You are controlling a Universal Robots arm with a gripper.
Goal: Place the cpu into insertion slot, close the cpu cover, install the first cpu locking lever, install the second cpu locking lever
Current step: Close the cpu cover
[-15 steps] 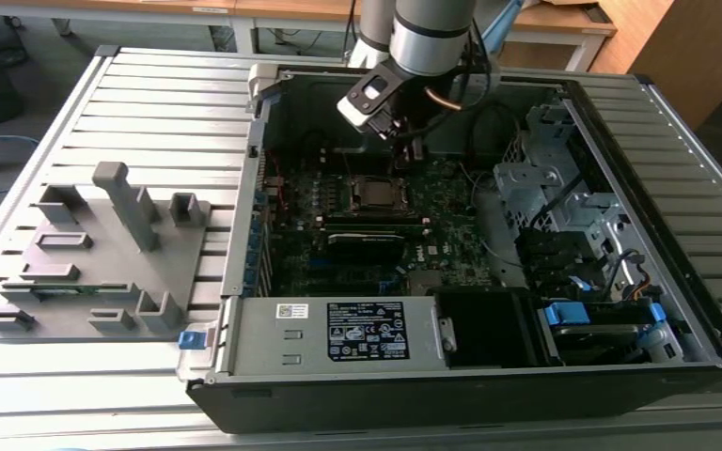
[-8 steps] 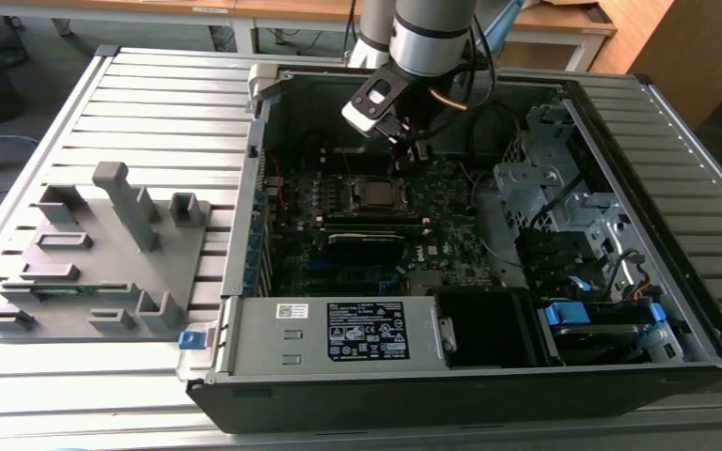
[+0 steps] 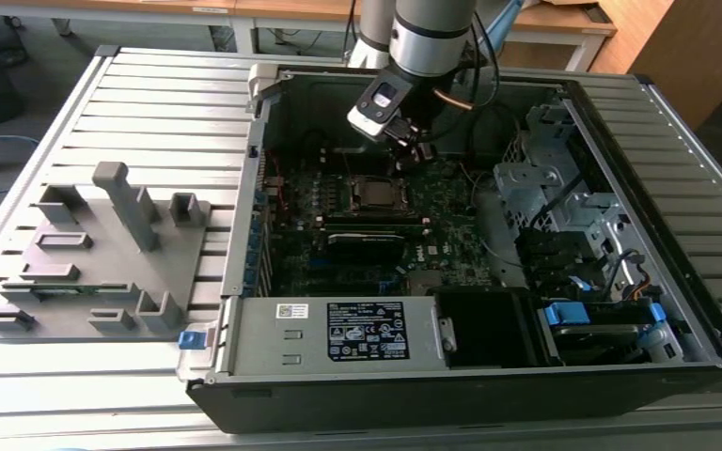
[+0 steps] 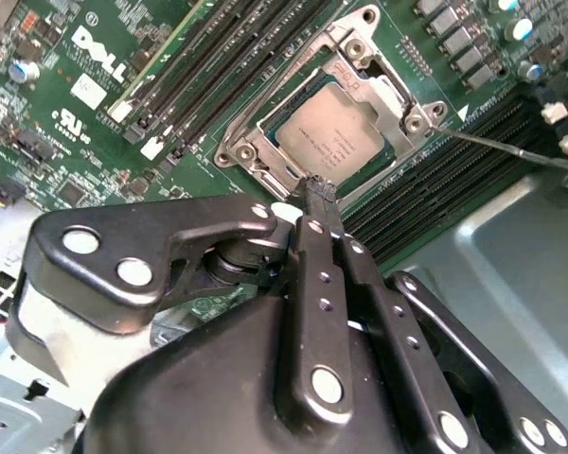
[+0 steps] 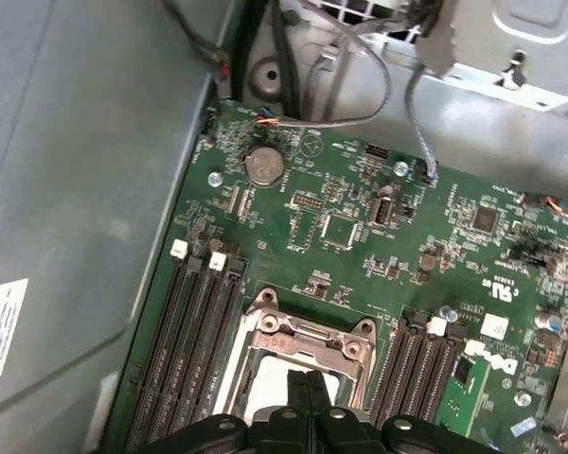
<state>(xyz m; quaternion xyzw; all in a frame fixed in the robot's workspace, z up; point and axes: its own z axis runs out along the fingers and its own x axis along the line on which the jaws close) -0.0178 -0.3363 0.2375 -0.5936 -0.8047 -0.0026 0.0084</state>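
Note:
The cpu (image 4: 336,132) lies flat in the insertion slot (image 4: 239,151), grey metal top up. The silver cpu cover (image 4: 398,95) frames it and looks laid down over it. A thin locking lever (image 4: 516,151) sticks out from one socket corner, over the memory slots. My gripper (image 4: 317,189) is shut with nothing between its fingers, and its tip hovers at the socket's edge. In the first wrist view the gripper (image 5: 306,383) pokes over the cover (image 5: 303,340). In the exterior view the gripper (image 3: 409,150) hangs just behind the socket (image 3: 376,193) inside the open case.
Long black memory slots (image 4: 218,76) flank the socket on both sides. Loose cables (image 5: 360,90) and a metal drive cage (image 3: 549,178) stand close by. A power supply (image 3: 336,331) fills the case's front. A grey fixture tray (image 3: 98,254) sits at the exterior view's left.

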